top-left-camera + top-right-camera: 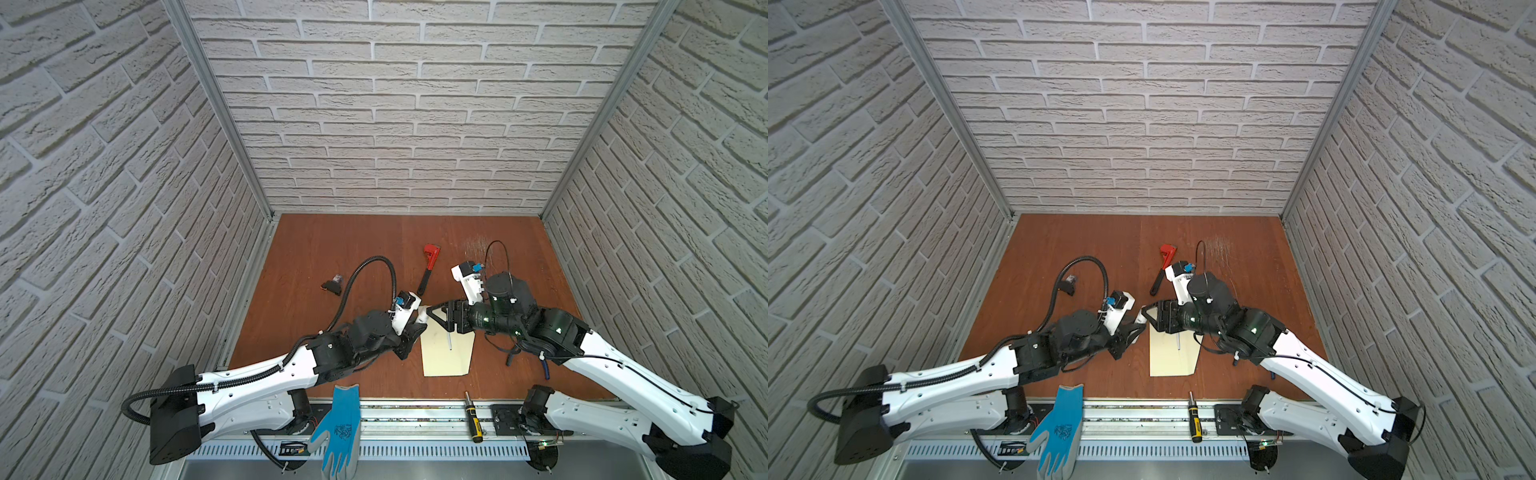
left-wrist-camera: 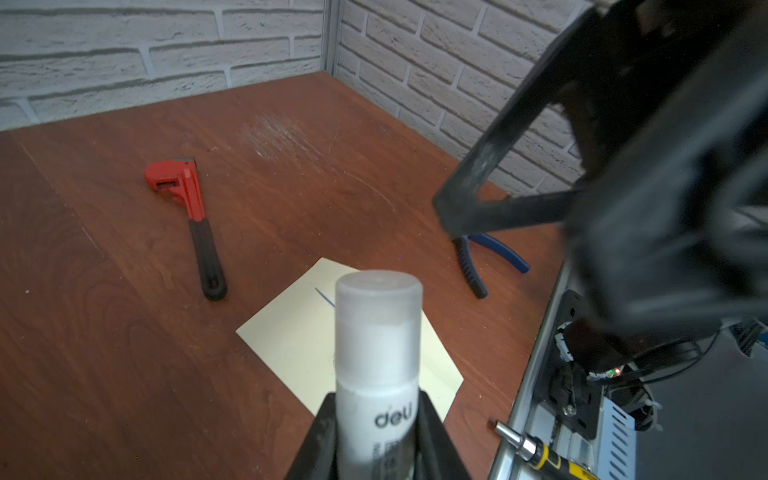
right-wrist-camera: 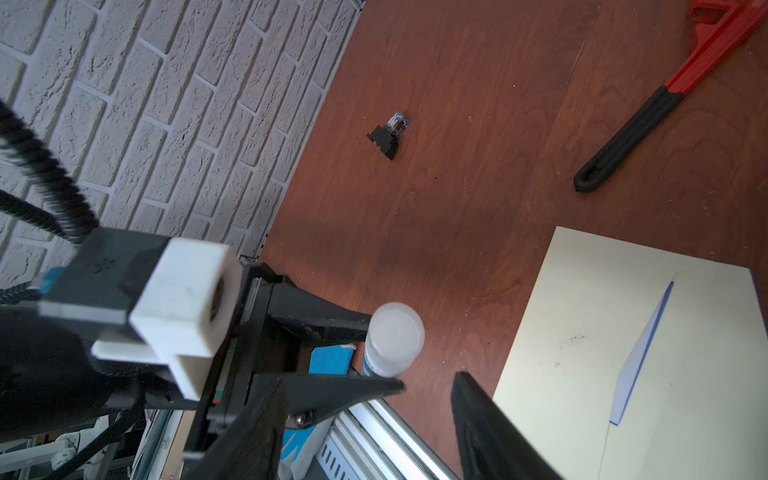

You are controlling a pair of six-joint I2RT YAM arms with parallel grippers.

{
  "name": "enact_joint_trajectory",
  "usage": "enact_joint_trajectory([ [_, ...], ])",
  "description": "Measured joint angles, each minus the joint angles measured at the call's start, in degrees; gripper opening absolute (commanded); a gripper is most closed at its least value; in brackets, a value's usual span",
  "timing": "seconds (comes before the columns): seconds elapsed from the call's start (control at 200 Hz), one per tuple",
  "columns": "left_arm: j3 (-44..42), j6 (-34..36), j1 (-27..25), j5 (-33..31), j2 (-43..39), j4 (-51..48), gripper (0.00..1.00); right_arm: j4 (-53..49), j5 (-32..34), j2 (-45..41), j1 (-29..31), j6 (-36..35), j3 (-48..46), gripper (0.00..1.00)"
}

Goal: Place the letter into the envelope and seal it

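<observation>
While the left gripper [image 2: 376, 419] clamps the white cylindrical glue stick [image 2: 377, 361] by its body, the right gripper [image 1: 436, 316] stands open and empty just beside the frosted plastic cap [image 3: 395, 332]. Uncapping looks next: centre its 2 fingers around that cap, then pull straight along the stick. The cream paper envelope [image 1: 446, 353] lies flat on the brown wooden table [image 1: 332, 249], the blue-bordered white letter [image 3: 640, 361] tucked inside, 1 edge showing.

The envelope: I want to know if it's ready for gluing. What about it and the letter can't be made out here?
- Envelope, far end: under the right gripper in both top views. Near end: cut off by the picture edge in the right wrist view.
- Letter: only a blue-edged sliver shows; envelope paper covers the rest.
- Envelope's middle, left wrist view: behind the glue stick that the left gripper holds.
</observation>
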Motion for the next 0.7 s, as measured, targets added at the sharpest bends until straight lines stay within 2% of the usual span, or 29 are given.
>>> enact_joint_trajectory([
  [0.135, -0.5, 1.4, -1.6, -1.8, -0.2, 3.5, 0.18, -0.7, 3.1, 2.7, 2.1, 0.0, 0.9, 0.65],
  [0.365, -2.4, 2.3, -2.7, -3.1, -0.7, 8.2, 0.19, -1.4, 6.1, 3.0, 3.5, 0.5, 1.2, 0.35],
  [0.435, -2.7, 2.3, -2.9, -3.2, -0.7, 8.8, 0.23, -1.1, 6.2, 3.0, 3.8, 0.7, 1.3, 0.30],
  [0.625, -2.8, 2.2, -3.4, -3.7, -0.3, 10.6, 0.45, -1.6, 7.0, 2.8, 4.4, 0.8, 1.8, 0.27],
  [0.695, -2.8, 2.2, -3.5, -3.7, -0.3, 11.3, 0.49, -2.3, 7.3, 2.8, 4.7, 0.6, 2.3, 0.26],
])
